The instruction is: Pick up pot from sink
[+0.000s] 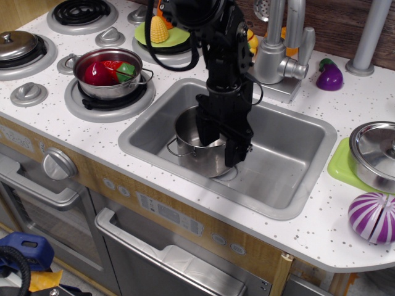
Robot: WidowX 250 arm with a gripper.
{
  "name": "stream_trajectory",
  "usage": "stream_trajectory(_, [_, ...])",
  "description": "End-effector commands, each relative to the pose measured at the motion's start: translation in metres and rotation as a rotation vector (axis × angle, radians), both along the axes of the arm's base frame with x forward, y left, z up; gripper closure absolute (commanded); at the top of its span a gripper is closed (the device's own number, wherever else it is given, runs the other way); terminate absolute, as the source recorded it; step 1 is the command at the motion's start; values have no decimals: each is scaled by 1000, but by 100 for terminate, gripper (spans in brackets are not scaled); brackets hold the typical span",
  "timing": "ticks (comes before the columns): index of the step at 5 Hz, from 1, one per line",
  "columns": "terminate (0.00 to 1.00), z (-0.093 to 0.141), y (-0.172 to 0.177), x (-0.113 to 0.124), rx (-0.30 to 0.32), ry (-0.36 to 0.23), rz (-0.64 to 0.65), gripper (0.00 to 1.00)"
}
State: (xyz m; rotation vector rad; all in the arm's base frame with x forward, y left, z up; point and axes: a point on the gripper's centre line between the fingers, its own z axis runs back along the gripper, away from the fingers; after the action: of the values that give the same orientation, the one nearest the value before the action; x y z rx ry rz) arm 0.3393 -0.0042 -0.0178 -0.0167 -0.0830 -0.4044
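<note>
The small shiny steel pot (190, 147) stands upright in the left half of the sink (290, 166), with one wire loop handle showing at its left. My black gripper (222, 143) reaches down from above and is low over the pot's right side. Its jaws are apart and straddle the pot's right wall: one finger is inside the pot, the other finger (238, 150) is outside on the right. I cannot tell whether the fingers touch the wall. The pot's right rim is hidden behind the gripper.
A steel pot with red and green toy food (111, 73) sits on the burner left of the sink. The faucet (281, 52) stands behind the sink. A lidded steel pot (376, 154) on a green mat, a purple striped toy (373, 217) and an eggplant (329, 75) are at the right.
</note>
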Motion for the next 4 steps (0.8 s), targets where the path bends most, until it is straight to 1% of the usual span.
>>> stream_trajectory(1, [0, -7, 5, 5, -64, -57, 48, 100])
stream_trajectory(2, [0, -5, 9, 10, -78, -38, 43, 100])
stream_trajectory(3, [0, 7, 6, 14, -28, -27, 49, 100])
stream_trajectory(4, [0, 42, 4, 19, 47, 4, 66, 100])
